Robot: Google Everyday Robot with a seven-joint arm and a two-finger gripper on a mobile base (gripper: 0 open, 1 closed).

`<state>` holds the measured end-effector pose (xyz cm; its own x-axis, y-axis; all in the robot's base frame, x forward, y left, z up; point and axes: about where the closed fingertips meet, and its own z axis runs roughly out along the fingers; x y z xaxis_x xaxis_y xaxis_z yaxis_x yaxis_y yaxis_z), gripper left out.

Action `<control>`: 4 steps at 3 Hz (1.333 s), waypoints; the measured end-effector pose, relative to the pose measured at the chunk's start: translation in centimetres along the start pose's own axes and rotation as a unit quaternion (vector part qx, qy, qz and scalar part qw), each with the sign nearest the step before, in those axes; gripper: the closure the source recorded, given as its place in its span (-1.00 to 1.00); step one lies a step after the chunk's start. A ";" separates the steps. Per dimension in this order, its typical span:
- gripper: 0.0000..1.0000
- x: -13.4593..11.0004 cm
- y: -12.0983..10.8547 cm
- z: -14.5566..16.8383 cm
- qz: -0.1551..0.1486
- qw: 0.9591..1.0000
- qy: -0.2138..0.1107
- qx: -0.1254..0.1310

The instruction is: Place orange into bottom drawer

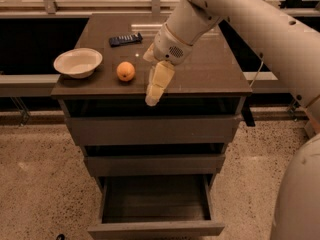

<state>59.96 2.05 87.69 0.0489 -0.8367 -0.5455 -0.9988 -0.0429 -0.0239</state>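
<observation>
The orange [125, 71] sits on the dark cabinet top [210, 69], left of centre near the front edge. My gripper [153, 97] hangs from the cream arm, pointing down and forward over the front edge of the top, just right of the orange and a little nearer the camera, not touching it. The bottom drawer [155, 206] is pulled out at the foot of the cabinet, and its box-shaped inside shows nothing in it.
A cream shallow bowl [77, 62] stands left of the orange. A dark remote-like object [125, 39] lies at the back of the top. The two wider drawers [150, 131] above are slightly ajar. My arm [250, 19] crosses the upper right. Speckled floor surrounds the cabinet.
</observation>
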 end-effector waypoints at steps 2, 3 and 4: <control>-1.00 -2.2 -6.9 2.6 -0.045 0.997 -0.012 0.059; -1.00 -3.3 -9.9 4.6 -0.048 0.995 -0.043 0.074; -1.00 -3.3 -10.2 4.8 -0.047 0.995 -0.046 0.076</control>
<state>70.00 7.85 85.67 0.1488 -0.7794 -0.6086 -0.9792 -0.0305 -0.2004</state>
